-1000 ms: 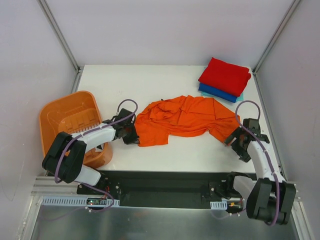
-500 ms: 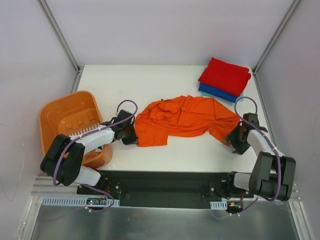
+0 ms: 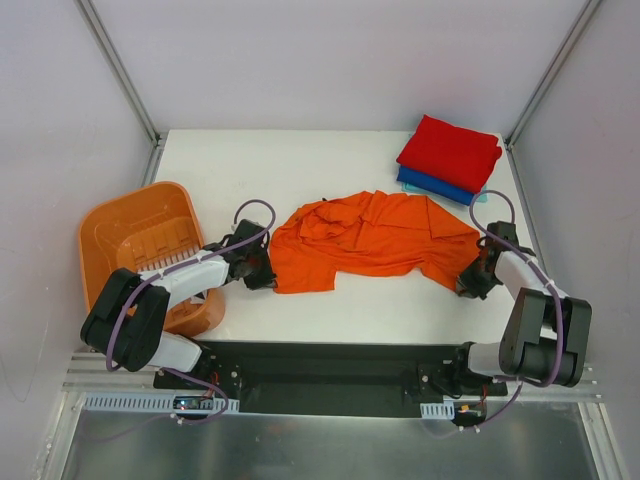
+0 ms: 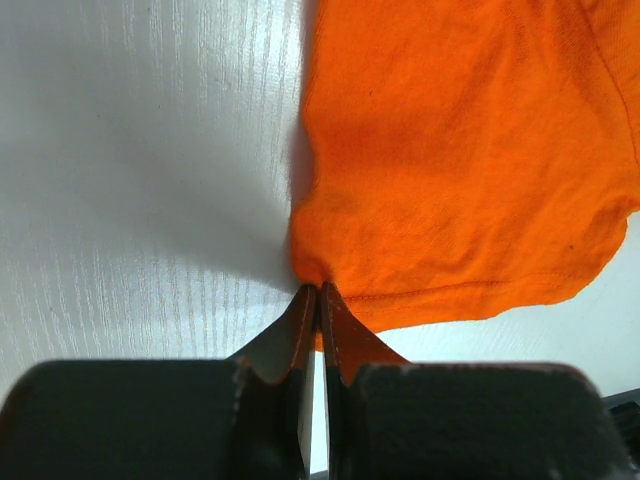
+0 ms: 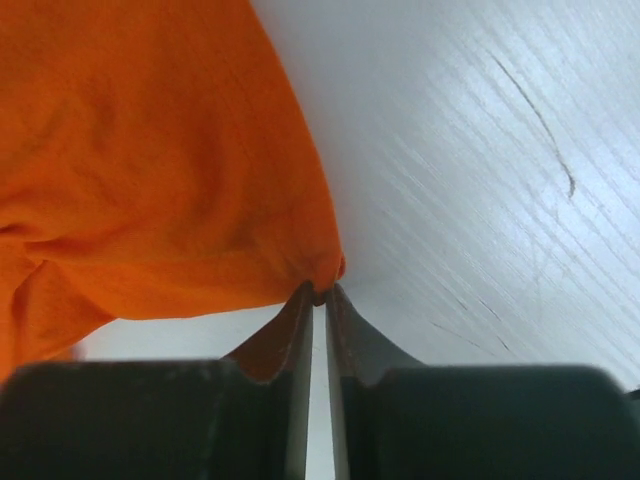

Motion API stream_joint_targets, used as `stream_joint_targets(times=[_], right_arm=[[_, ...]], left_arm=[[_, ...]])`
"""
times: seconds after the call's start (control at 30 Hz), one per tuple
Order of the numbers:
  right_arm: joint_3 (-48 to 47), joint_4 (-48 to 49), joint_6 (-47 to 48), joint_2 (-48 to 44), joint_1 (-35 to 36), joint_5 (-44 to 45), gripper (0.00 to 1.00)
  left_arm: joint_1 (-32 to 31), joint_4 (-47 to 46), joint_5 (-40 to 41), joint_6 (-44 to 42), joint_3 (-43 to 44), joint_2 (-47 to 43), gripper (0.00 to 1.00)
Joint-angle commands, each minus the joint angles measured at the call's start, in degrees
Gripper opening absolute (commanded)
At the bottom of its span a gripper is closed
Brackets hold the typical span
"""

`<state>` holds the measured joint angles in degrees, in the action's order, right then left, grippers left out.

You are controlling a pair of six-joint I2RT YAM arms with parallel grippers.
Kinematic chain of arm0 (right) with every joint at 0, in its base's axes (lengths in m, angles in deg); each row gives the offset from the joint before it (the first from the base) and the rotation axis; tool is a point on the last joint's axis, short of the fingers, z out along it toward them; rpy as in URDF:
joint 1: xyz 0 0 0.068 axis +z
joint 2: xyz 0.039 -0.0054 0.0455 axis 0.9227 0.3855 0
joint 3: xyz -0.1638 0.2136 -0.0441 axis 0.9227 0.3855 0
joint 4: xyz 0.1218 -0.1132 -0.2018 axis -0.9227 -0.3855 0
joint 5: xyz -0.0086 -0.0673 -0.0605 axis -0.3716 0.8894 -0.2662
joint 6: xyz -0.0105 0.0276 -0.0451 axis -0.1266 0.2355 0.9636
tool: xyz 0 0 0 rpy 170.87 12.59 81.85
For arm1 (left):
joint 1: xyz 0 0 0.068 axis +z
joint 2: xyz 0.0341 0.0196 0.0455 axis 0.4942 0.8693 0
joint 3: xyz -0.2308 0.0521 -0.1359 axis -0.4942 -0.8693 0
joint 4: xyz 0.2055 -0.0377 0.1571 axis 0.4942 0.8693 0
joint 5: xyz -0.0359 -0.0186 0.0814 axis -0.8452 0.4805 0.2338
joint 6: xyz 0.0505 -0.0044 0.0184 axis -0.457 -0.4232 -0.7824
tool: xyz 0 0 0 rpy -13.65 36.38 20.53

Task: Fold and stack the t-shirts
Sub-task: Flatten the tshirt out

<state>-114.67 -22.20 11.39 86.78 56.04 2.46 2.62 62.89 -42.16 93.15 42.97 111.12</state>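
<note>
An orange t-shirt lies crumpled across the middle of the white table. My left gripper is shut on the shirt's near-left corner; the left wrist view shows the cloth pinched at the tips of my left gripper. At the shirt's right end, my right gripper is shut on its near-right corner. The right wrist view shows the fabric bunched between the tips of my right gripper. A folded red t-shirt lies on a folded blue one at the back right.
An orange basket sits tilted at the table's left edge, beside my left arm. Grey walls and metal posts enclose the table. The black base rail runs along the near edge.
My right gripper moved in to the shirt's right corner and closed on it. The left gripper kept its hold and hardly moved.
</note>
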Motion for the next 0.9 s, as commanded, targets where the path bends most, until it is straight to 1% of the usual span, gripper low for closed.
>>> stream_joint_targets(times=[0.0,0.1,0.13,0.17,0.23,0.27,0.4,0.47,0.53,0.57,0.63,0.67,0.73,0.87], right_arm=[[0.91,9.67,-0.44,0.98,0.57,-5.81,0.01],[-0.67,9.06,1.92,-4.29,0.65,-4.32,0.01],[-1.11,8.28,2.54,-6.22,0.83,-3.62,0.01],[-1.55,7.75,3.07,-10.41,1.18,-1.70,0.01],[-2.86,6.00,4.65,-14.92,1.62,0.59,0.01],[-3.48,5.29,5.18,-19.38,1.88,1.13,0.01],[-8.57,1.42,7.91,-29.69,2.06,1.93,0.01],[-13.05,-0.87,9.23,-34.68,2.15,2.01,0.01],[-16.83,-3.14,9.75,-37.51,2.06,2.37,0.01],[-20.85,-4.03,9.84,-39.79,2.06,3.15,0.01],[-25.61,-6.74,10.46,-41.91,2.06,4.65,0.01],[-30.42,-7.63,11.07,-43.66,2.06,6.57,0.01],[-34.67,-9.74,11.60,-45.25,2.06,8.42,0.01],[-46.71,-12.12,12.74,-47.02,2.06,9.57,0.01]], left_arm=[[-0.24,-0.37,-0.06,-1.91,1.74,-2.70,0.00],[-0.24,-0.28,0.20,-3.14,3.76,-6.12,0.00],[-0.24,-0.28,0.46,-3.32,4.11,-8.48,0.00],[-0.24,-0.28,0.64,-3.76,5.07,-9.90,0.00],[-0.24,-0.28,1.25,-4.20,6.04,-14.10,0.00],[-0.24,-0.28,1.34,-4.64,7.09,-15.70,0.00],[-0.24,-0.37,0.55,-6.30,10.52,-23.35,0.00],[-0.24,-0.37,0.46,-7.36,13.41,-27.65,0.00],[-0.24,-0.28,0.55,-9.02,16.06,-31.51,0.00],[-0.24,-0.19,0.20,-9.56,19.20,-32.84,0.00],[-0.24,-0.28,-0.67,-10.61,22.47,-36.78,0.00],[-0.24,-0.28,-0.85,-11.14,25.71,-38.11,0.00],[-0.24,-0.28,-1.38,-12.45,29.06,-41.36,0.00],[-0.24,-0.19,-6.29,-14.39,40.92,-43.75,0.00]])
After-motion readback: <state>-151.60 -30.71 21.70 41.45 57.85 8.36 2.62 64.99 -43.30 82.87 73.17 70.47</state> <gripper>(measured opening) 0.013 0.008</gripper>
